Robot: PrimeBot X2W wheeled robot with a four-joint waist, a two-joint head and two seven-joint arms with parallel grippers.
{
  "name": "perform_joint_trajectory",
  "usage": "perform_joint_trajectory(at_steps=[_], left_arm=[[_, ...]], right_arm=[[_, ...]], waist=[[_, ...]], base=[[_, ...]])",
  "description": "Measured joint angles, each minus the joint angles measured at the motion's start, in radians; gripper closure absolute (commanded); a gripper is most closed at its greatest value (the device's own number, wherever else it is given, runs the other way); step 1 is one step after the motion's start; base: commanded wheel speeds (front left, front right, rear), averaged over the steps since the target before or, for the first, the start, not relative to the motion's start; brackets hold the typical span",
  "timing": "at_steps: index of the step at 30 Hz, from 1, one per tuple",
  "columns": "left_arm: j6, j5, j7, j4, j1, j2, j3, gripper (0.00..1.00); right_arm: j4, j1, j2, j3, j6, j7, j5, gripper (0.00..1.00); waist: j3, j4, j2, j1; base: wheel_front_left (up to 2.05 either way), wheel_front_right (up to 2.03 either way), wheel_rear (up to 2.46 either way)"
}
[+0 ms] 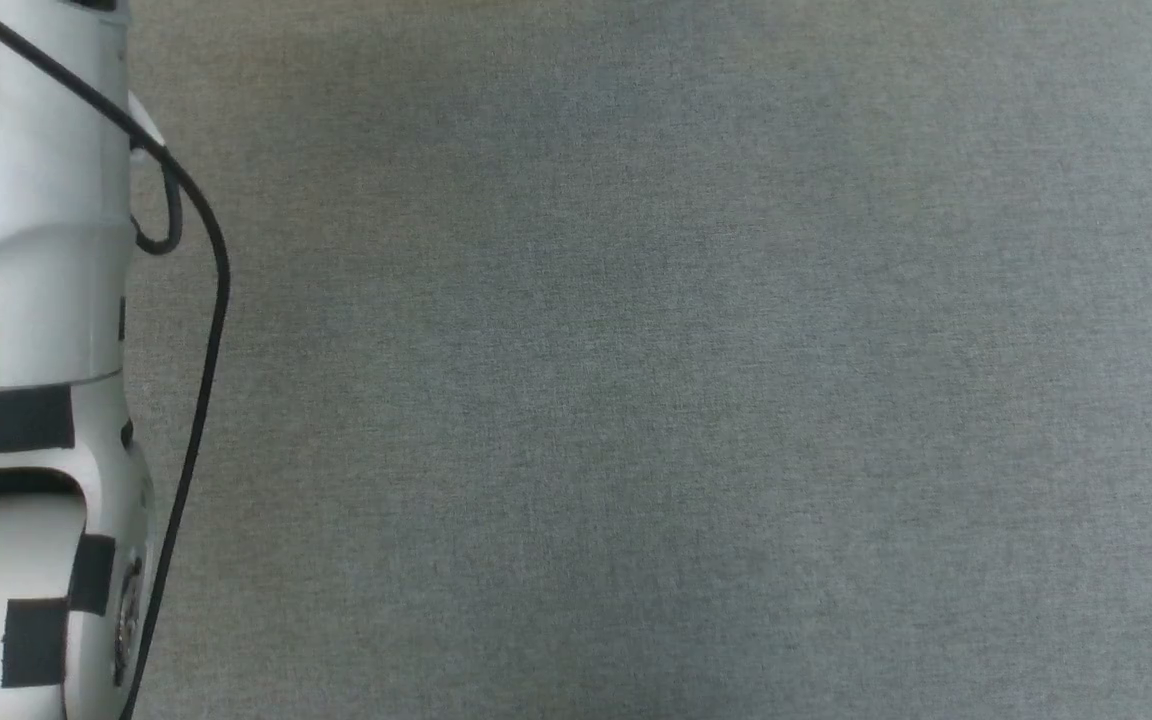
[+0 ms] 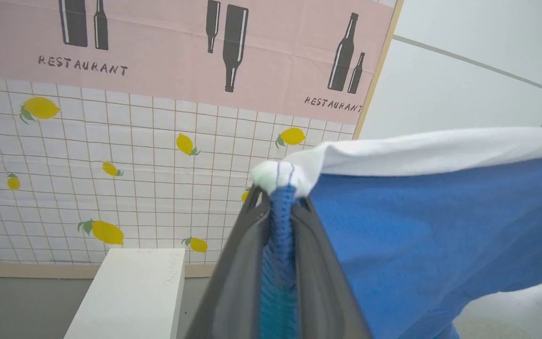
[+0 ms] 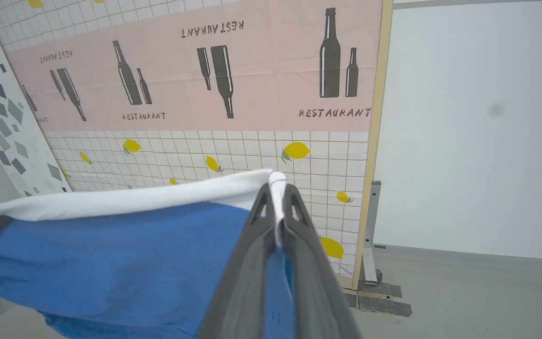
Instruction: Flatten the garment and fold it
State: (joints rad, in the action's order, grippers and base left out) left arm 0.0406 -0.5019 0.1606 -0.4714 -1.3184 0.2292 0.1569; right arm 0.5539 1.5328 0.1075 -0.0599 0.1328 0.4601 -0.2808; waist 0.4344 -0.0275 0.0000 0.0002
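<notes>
Dark fingers of the left gripper (image 2: 279, 197) are pressed together on a bunched corner of the garment (image 2: 417, 235), so this gripper is nearly closed with blue and white cloth squeezed between the jaws. In the same way the right gripper (image 3: 276, 190) is closed on the opposite corner, with a thin fold of the white band (image 3: 125, 200) pinched at its tips.

Between the two grippers the garment is stretched out in the air, in front of the restaurant panel (image 3: 252, 94). Its white band runs along the top edge, and the blue cloth hangs down under it, loose and a little wrinkled at the bottom.

At the foot of the panel stands a white block (image 2: 130, 292). Beside the wooden edge of the panel begins a plain white wall (image 3: 464, 141), and a grey metal stand (image 3: 372, 230) rests on the floor at the bottom of that edge.

From the head, a pale forearm (image 1: 26, 250) with black patches and a black cable (image 1: 206, 350) are seen over a grey woven surface (image 1: 636, 400); where this lies from the panel I cannot tell.
</notes>
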Motion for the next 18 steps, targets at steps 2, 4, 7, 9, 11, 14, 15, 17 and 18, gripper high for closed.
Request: perform_joint_trajectory(at_steps=[2, 4, 7, 9, 11, 14, 15, 17, 18], left_arm=[[-0.022, -0.009, -0.024, -0.008, 0.022, 0.001, 0.001, 1.0], [-0.061, -0.021, -0.05, -0.008, 0.073, 0.008, 0.006, 1.0], [-0.107, -0.039, -0.095, -0.008, 0.188, 0.01, 0.015, 1.0], [-0.124, -0.055, -0.126, -0.002, 0.27, 0.006, 0.018, 1.0], [-0.135, -0.079, -0.167, 0.014, 0.364, -0.004, 0.021, 1.0], [-0.146, -0.1, -0.216, 0.047, 0.508, -0.017, 0.032, 1.0], [-0.149, -0.104, -0.226, 0.06, 0.563, -0.021, 0.04, 1.0], [-0.152, -0.105, -0.232, 0.08, 0.664, -0.023, 0.059, 1.0], [-0.154, -0.11, -0.238, 0.092, 0.719, -0.026, 0.062, 1.0]], right_arm=[[-0.007, -0.022, 0.017, 0.037, 0.0, 0.0, -0.029, 1.0], [-0.03, -0.083, 0.042, 0.091, 0.0, -0.008, -0.065, 1.0], [-0.077, -0.225, 0.094, 0.16, 0.0, -0.009, -0.134, 1.0], [-0.123, -0.336, 0.131, 0.189, 0.0, -0.009, -0.191, 1.0], [-0.185, -0.463, 0.156, 0.194, 0.0, -0.01, -0.264, 1.0], [-0.285, -0.668, 0.191, 0.199, 0.0, -0.01, -0.334, 1.0], [-0.32, -0.746, 0.2, 0.195, 0.0, -0.009, -0.351, 1.0], [-0.382, -0.89, 0.205, 0.177, 0.0, -0.002, -0.384, 1.0], [-0.413, -0.964, 0.202, 0.158, 0.0, -0.002, -0.399, 1.0]], waist=[[-0.003, 0.001, 0.0, -0.0001], [-0.009, -0.001, 0.0, 0.0], [-0.024, 0.0, 0.0, 0.0], [-0.039, 0.003, 0.0, -0.0001], [-0.058, 0.007, 0.0, -0.0001], [-0.093, 0.014, 0.0, -0.0001], [-0.107, 0.016, 0.0, -0.0002], [-0.134, 0.021, 0.0, -0.0002], [-0.149, 0.023, 0.0, -0.0002]], base=[[0.0, 0.0, 0.0], [0.0, 0.0, 0.0], [0.0, 0.0, 0.0], [0.0, 0.0, 0.0], [0.0, 0.0, 0.0], [0.0, 0.0, 0.0], [0.0, 0.0, 0.0], [0.0, 0.0, 0.0], [0.0, 0.0, 0.0]])
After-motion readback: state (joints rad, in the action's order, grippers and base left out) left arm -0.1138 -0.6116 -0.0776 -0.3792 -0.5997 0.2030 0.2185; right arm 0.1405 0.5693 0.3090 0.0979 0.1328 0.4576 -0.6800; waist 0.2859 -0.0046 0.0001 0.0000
